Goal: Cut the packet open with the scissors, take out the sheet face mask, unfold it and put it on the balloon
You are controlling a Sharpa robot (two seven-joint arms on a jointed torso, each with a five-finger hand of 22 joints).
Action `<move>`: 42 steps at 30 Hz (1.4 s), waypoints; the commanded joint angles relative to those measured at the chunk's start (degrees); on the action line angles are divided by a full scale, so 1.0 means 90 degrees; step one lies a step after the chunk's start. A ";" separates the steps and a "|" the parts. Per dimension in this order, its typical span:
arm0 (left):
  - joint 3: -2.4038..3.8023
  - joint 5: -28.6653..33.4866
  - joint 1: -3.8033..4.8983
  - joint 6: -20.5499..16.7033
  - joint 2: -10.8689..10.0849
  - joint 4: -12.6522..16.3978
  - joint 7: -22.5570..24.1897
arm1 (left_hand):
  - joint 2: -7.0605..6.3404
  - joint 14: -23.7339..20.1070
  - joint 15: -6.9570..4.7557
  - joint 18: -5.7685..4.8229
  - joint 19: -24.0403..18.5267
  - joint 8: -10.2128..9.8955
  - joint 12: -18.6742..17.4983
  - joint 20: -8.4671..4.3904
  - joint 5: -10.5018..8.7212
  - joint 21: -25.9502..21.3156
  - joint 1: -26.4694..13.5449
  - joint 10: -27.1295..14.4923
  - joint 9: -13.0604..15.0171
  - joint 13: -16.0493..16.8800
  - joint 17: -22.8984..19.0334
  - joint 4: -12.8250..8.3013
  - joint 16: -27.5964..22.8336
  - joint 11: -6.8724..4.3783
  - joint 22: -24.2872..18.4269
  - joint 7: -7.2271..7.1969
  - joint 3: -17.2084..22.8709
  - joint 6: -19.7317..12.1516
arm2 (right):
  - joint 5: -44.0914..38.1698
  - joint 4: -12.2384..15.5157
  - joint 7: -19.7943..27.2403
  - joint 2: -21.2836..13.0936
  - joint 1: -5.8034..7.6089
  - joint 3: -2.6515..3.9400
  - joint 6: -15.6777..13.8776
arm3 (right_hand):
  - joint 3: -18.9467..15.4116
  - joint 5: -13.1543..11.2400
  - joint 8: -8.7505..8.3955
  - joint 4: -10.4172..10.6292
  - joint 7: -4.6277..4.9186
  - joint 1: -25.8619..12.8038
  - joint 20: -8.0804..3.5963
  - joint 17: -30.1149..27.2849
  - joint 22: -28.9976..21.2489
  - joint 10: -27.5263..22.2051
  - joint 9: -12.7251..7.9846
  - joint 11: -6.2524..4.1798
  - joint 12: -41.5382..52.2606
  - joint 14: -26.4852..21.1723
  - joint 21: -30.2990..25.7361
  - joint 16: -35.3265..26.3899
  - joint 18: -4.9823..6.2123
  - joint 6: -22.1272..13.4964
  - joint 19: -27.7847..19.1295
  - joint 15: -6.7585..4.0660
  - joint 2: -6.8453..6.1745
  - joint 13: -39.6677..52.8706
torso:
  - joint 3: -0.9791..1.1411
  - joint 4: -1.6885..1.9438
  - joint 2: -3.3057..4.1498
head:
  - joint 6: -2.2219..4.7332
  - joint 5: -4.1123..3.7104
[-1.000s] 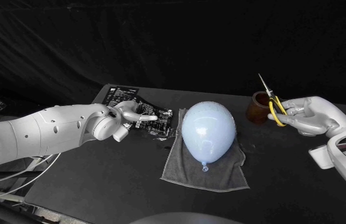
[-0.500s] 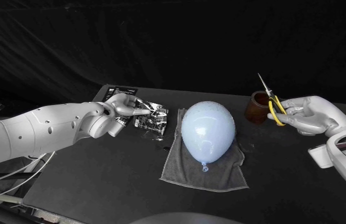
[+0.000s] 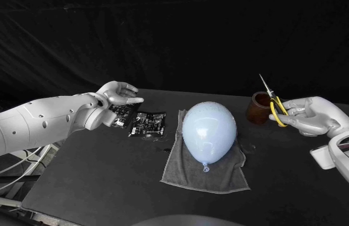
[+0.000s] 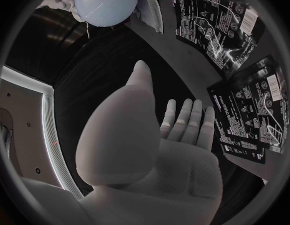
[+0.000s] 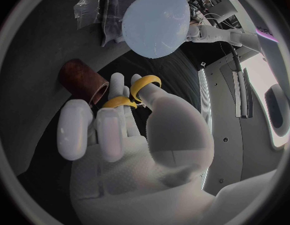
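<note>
Two black foil packets lie on the table left of the towel: one (image 3: 149, 123) flat by the towel's edge, the other (image 3: 122, 115) partly under my left hand (image 3: 116, 95). That hand hovers above them with fingers spread and nothing in it; its wrist view shows the open palm (image 4: 182, 135) beside both packets (image 4: 213, 20) (image 4: 251, 110). The pale blue balloon (image 3: 209, 130) rests on a grey towel (image 3: 207, 173). At the far right my right hand (image 3: 309, 116) grips the yellow-handled scissors (image 3: 275, 105), blades pointing up; the handles (image 5: 129, 92) sit among its fingers.
A brown cup (image 3: 258, 107) stands just left of the scissors, behind the balloon's right side, and shows beside the right hand's fingers (image 5: 82, 77). The balloon (image 5: 156, 25) and towel lie between the two hands. Bare black table (image 3: 102, 175) stretches in front.
My left hand has let go of the packet it held and has moved back to the left, fingers spreading. That packet now lies flat on the table. The right hand and scissors have stayed put.
</note>
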 commanded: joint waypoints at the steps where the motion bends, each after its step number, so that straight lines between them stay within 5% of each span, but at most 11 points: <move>1: 0.0011 -0.0080 0.0049 0.0080 0.0079 -0.0017 0.0289 | 0.0027 -0.0076 -0.0014 0.0041 -0.0007 0.0084 0.0110 -0.0008 -0.0028 0.0027 0.0053 -0.0014 -0.0019 0.0020 0.0045 -0.0001 0.0141 -0.0015 0.0006 0.0924 0.0048 0.0125 | -0.0010 0.0016 0.0079 0.0001 0.0001 0.0007 0.0025 | 0.1391 -0.0041 0.0019 -0.0390 0.0001 0.0008 0.0017 0.0010 0.0937 0.0524 0.0012 -0.0438 0.0031 0.0296 0.0016 0.0031 0.0070 0.0031 0.0009 -0.0032 0.0048 0.0007 | 0.0004 -0.0005 0.0003 | 0.0010 -0.0031; 4: 0.0016 -0.0039 0.0070 0.0123 0.0133 -0.0020 0.0360 | 0.0127 -0.0048 -0.0037 0.0040 -0.0035 0.0145 0.0254 -0.0008 -0.0042 0.0029 0.0071 0.0100 -0.0061 0.0035 0.0079 -0.0009 0.0297 -0.0041 0.0005 0.0911 0.0149 0.0319 | -0.0019 0.0020 0.0072 0.0000 0.0001 0.0007 0.0032 | 0.1391 -0.0041 0.0019 -0.0390 0.0001 0.0008 0.0017 0.0010 0.0937 0.0524 0.0012 -0.0438 0.0031 0.0296 0.0016 0.0031 0.0070 0.0031 0.0009 -0.0032 0.0048 0.0007 | 0.0009 -0.0010 0.0006 | 0.0029 -0.0051; 8: 0.0042 0.0091 0.0092 0.0174 0.0221 -0.0013 0.0543 | 0.0468 0.0154 -0.0123 0.0056 0.0123 0.0147 0.0458 -0.0014 -0.0064 0.0100 0.0216 0.0415 -0.0227 0.0004 0.0069 -0.0029 0.0550 -0.0121 0.0038 0.0853 0.0611 0.0811 | -0.0052 0.0023 0.0050 0.0002 0.0001 0.0007 0.0076 | 0.1391 -0.0041 0.0019 -0.0390 0.0001 0.0008 0.0017 0.0010 0.0937 0.0524 0.0012 -0.0438 0.0031 0.0296 0.0016 0.0031 0.0070 0.0031 0.0009 -0.0032 0.0048 0.0007 | 0.0011 -0.0008 0.0004 | 0.0093 -0.0123; 11: 0.0072 0.0179 0.0125 0.0258 0.0296 0.0012 0.0717 | 0.0745 0.0650 -0.0274 0.0129 0.0878 0.0013 0.0553 -0.0037 -0.0076 0.0337 0.0410 0.0813 -0.0431 -0.0067 0.0027 -0.0080 0.0759 -0.0252 0.0164 0.0732 0.1020 0.1285 | -0.0132 0.0018 -0.0005 0.0015 0.0001 0.0007 0.0167 | 0.1395 -0.0041 0.0019 -0.0387 0.0001 0.0011 0.0017 0.0017 0.0941 0.0523 0.0015 -0.0438 0.0029 0.0297 0.0025 0.0034 0.0068 0.0030 0.0014 -0.0032 0.0044 0.0006 | 0.0007 -0.0004 -0.0001 | 0.0136 -0.0204; 13: 0.0089 0.0218 0.0188 0.0354 0.0371 0.0025 0.0831 | 0.0830 0.1132 -0.0421 0.0335 0.1690 -0.0182 0.0553 -0.0081 -0.0082 0.0676 0.0512 0.1204 -0.0631 -0.0158 -0.0027 -0.0094 0.0873 -0.0396 0.0322 0.0619 0.1220 0.1673 | -0.0236 0.0018 -0.0092 0.0029 0.0001 0.0007 0.0302 | 0.1395 -0.0041 0.0019 -0.0387 0.0001 0.0011 0.0017 0.0017 0.0941 0.0523 0.0015 -0.0438 0.0029 0.0297 0.0025 0.0034 0.0068 0.0030 0.0014 -0.0032 0.0044 0.0006 | 0.0007 -0.0006 -0.0005 | 0.0207 -0.0291; 17: 0.0107 0.0255 0.0351 0.0562 0.0549 0.0031 0.0940 | 0.0819 0.2118 -0.0683 0.0730 0.2337 -0.0599 0.0342 -0.0122 -0.0093 0.1121 0.0497 0.1858 -0.0972 -0.0351 -0.0089 -0.0065 0.1037 -0.0585 0.0501 0.0462 0.1522 0.2230 | -0.0563 0.0024 -0.0384 0.0065 0.0005 0.0009 0.0689 | 0.1401 -0.0042 0.0018 -0.0384 0.0001 0.0015 0.0017 0.0025 0.0943 0.0520 0.0017 -0.0438 0.0025 0.0299 0.0028 0.0038 0.0067 0.0029 0.0015 -0.0032 0.0041 0.0005 | 0.0007 -0.0002 -0.0009 | 0.0350 -0.0480; 19: 0.0113 0.0257 0.0497 0.0716 0.0726 -0.0013 0.0955 | 0.0790 0.2523 -0.0788 0.0824 0.2564 -0.0796 0.0150 -0.0157 -0.0075 0.1316 0.0452 0.2240 -0.1117 -0.0351 -0.0136 -0.0075 0.1020 -0.0655 0.0584 0.0413 0.1742 0.2487 | -0.0914 0.0030 -0.0661 0.0099 0.0020 0.0012 0.1082 | 0.1405 -0.0042 0.0017 -0.0382 0.0001 0.0019 0.0017 0.0035 0.0948 0.0518 0.0018 -0.0438 0.0022 0.0301 0.0040 0.0042 0.0065 0.0029 0.0021 -0.0032 0.0040 0.0003 | 0.0004 -0.0013 -0.0017 | 0.0465 -0.0683; 26: 0.0121 0.0256 0.0816 0.1257 0.1421 -0.0445 0.0854 | 0.0750 0.2886 -0.0838 0.0745 0.2412 -0.1113 -0.0280 -0.0161 -0.0079 0.1353 -0.0384 0.2722 -0.1321 -0.0333 -0.0235 -0.0078 0.0784 -0.0696 0.0592 0.0403 0.1834 0.2820 | -0.2268 -0.0107 -0.1381 0.0344 0.0183 0.0025 0.2038 | 0.1419 -0.0047 0.0018 -0.0360 0.0000 0.0025 0.0017 0.0060 0.1006 0.0519 0.0028 -0.0438 0.0010 0.0307 0.0174 0.0054 0.0033 0.0035 0.0086 -0.0032 0.0033 -0.0004 | 0.0001 -0.0035 -0.0062 | 0.0746 -0.1268; 30: 0.0127 0.0263 0.0978 0.1515 0.1801 -0.0746 0.0766 | 0.0801 0.2840 -0.0822 0.0689 0.1975 -0.1253 -0.0411 -0.0052 -0.0080 0.1101 -0.0694 0.3053 -0.1394 -0.0316 -0.0320 -0.0066 0.0484 -0.0717 0.0456 0.0400 0.1809 0.2908 | -0.2919 -0.0234 -0.1816 0.0539 0.0358 0.0028 0.2243 | 0.1430 -0.0051 0.0023 -0.0315 -0.0008 0.0022 0.0015 0.0073 0.1039 0.0542 0.0044 -0.0442 0.0002 0.0312 0.0248 0.0063 0.0016 0.0050 0.0124 -0.0035 0.0003 -0.0013 | 0.0010 -0.0071 -0.0069 | 0.0914 -0.1461; 35: 0.0136 0.0214 0.1273 0.1854 0.2397 -0.1349 0.0680 | 0.0805 0.2634 -0.0723 0.0604 0.1718 -0.1415 -0.0695 -0.0032 -0.0082 0.0939 -0.0846 0.3028 -0.1466 -0.0338 -0.0433 -0.0069 0.0109 -0.0648 0.0356 0.0448 0.1742 0.2864 | -0.3498 -0.0581 -0.2390 0.0926 0.0621 0.0031 0.2423 | 0.1470 -0.0054 0.0029 -0.0241 -0.0026 0.0031 0.0007 0.0097 0.1089 0.0582 0.0072 -0.0458 -0.0016 0.0321 0.0359 0.0077 -0.0009 0.0070 0.0183 -0.0047 -0.0052 -0.0031 | 0.0025 -0.0098 -0.0067 | 0.1053 -0.1566; 42: 0.0157 -0.0052 0.1538 0.2143 0.3192 -0.2245 0.0748 | 0.0834 0.2533 -0.0658 0.0547 0.1626 -0.1550 -0.0963 -0.0030 -0.0083 0.0874 -0.0814 0.2961 -0.1518 -0.0335 -0.0525 -0.0081 -0.0195 -0.0603 0.0297 0.0468 0.1680 0.2813 | -0.3810 -0.1134 -0.2712 0.1513 0.0891 0.0034 0.2636 | 0.1509 -0.0054 0.0030 -0.0202 -0.0035 0.0053 0.0000 0.0111 0.1119 0.0606 0.0089 -0.0466 -0.0030 0.0326 0.0425 0.0085 -0.0024 0.0080 0.0218 -0.0055 -0.0081 -0.0043 | 0.0032 -0.0104 -0.0051 | 0.1168 -0.1707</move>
